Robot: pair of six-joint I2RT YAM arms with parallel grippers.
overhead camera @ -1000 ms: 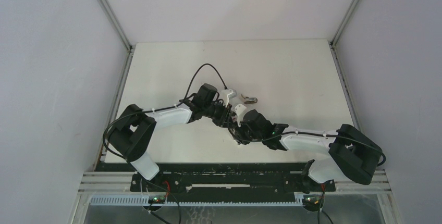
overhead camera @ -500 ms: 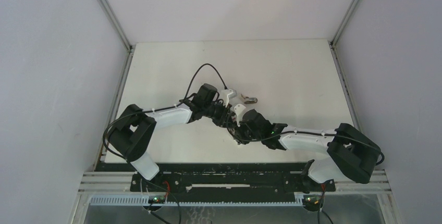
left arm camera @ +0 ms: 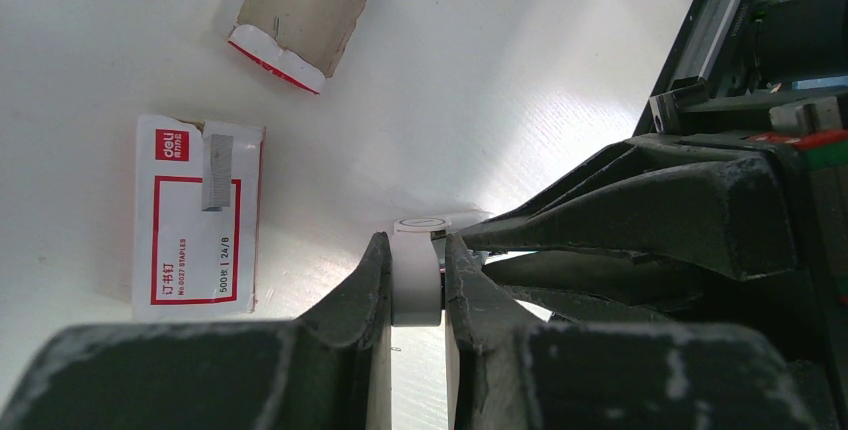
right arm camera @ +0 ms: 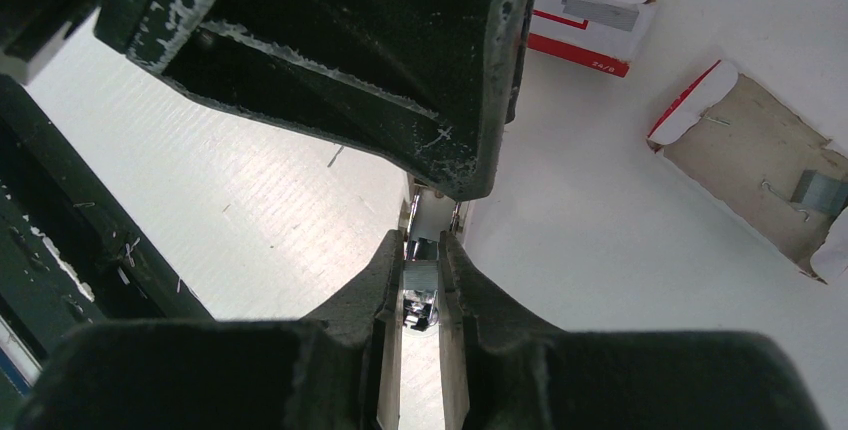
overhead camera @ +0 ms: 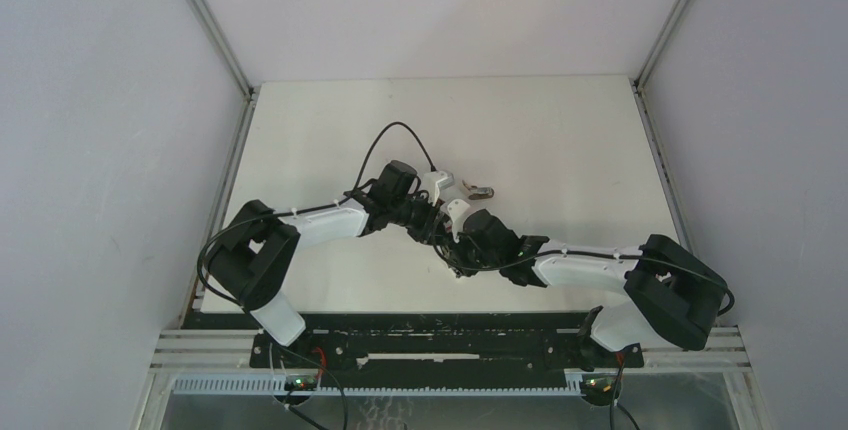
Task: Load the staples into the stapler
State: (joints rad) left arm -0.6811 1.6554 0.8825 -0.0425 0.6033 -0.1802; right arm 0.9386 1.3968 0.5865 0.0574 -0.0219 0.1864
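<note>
Staples [left arm camera: 217, 172] are pictured as a short grey strip on top of the red-and-white box [left arm camera: 195, 240], which sits flat on the white table [left arm camera: 520, 60] a little way off from both grippers. Just beyond the box is a torn cardboard tray [left arm camera: 310, 0], open side up, and from the right wrist view I can see a small grey block [right arm camera: 820, 190] resting at its far end.

Over the middle of the table the two arms meet nose to nose. The left gripper [left arm camera: 417, 245] has its fingers [left arm camera: 372, 285] drawn in tight on the stapler [left arm camera: 415, 275], a small white body pinched from both sides with its round end poking out past the tips. The right gripper [right arm camera: 421, 250] comes at it from the opposite side, its fingers [right arm camera: 385, 275] nearly together, clamping a silvery piece [right arm camera: 420, 280] between them. That piece sits right up against the white end of the stapler, which is held just above it. It is so small and so boxed in by the dark fingers that I cannot tell whether it is a loose strip or the stapler's own metal part
</note>
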